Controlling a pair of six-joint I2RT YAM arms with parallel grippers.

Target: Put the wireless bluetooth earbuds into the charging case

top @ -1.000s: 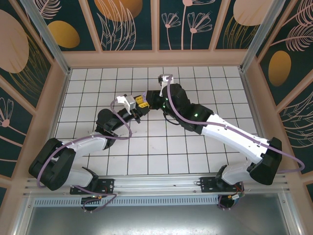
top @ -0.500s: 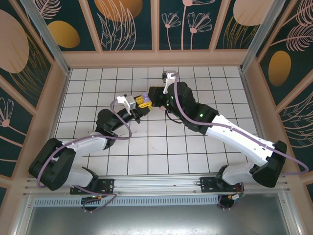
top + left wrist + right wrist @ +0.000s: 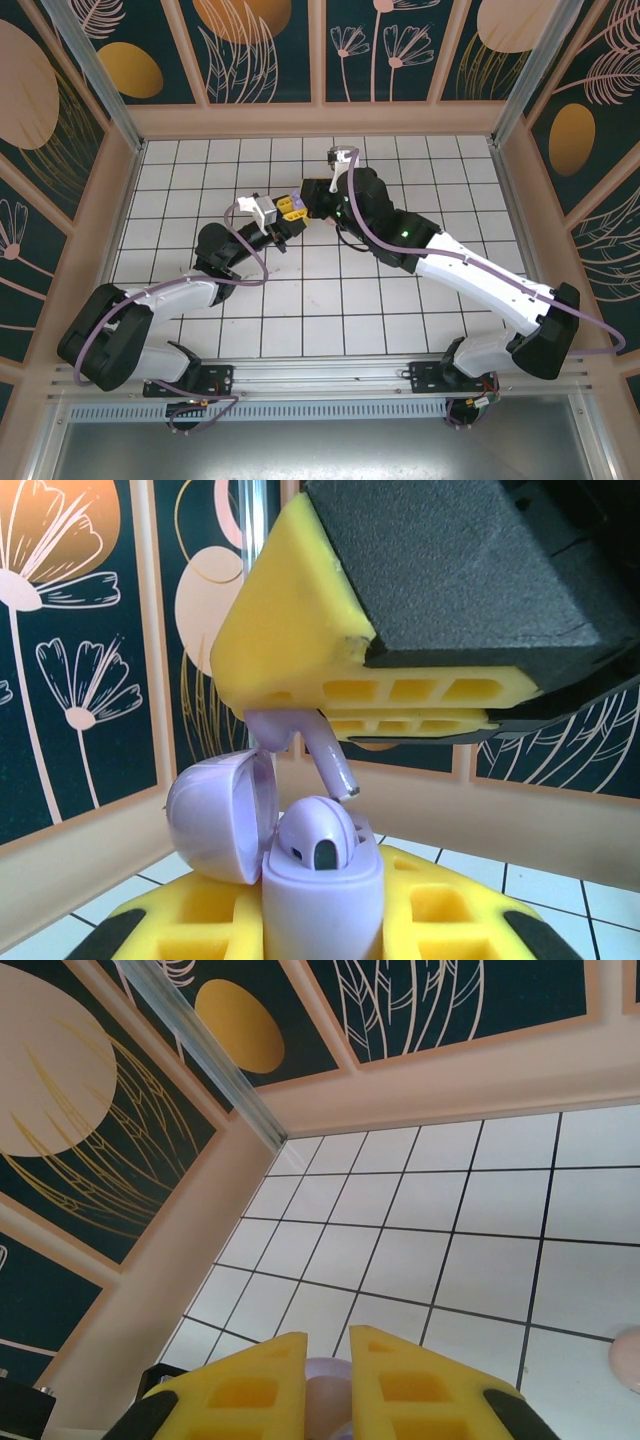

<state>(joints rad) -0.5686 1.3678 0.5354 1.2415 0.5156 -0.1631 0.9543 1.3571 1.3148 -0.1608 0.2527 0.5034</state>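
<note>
My left gripper [image 3: 320, 925] is shut on a lilac charging case [image 3: 320, 905] and holds it upright, with its lid [image 3: 218, 815] swung open to the left. One lilac earbud [image 3: 315, 835] sits in the case. Just above it, my right gripper [image 3: 335, 685] is shut on a second lilac earbud [image 3: 328, 755], whose stem slants down towards the case's free slot without touching it. In the right wrist view this earbud [image 3: 330, 1395] is wedged between the yellow fingers [image 3: 250, 1390]. From the top camera, the two grippers meet over the middle of the tiled floor, left [image 3: 287, 209] and right [image 3: 312, 197].
A pale pink rounded thing [image 3: 628, 1360] lies on the white tiles at the right edge of the right wrist view. Pink-framed patterned walls [image 3: 320, 118] enclose the floor on three sides. Bare tiles [image 3: 420, 160] surround the arms.
The right arm swayed slightly right and back. The left arm and the case have stayed still.
</note>
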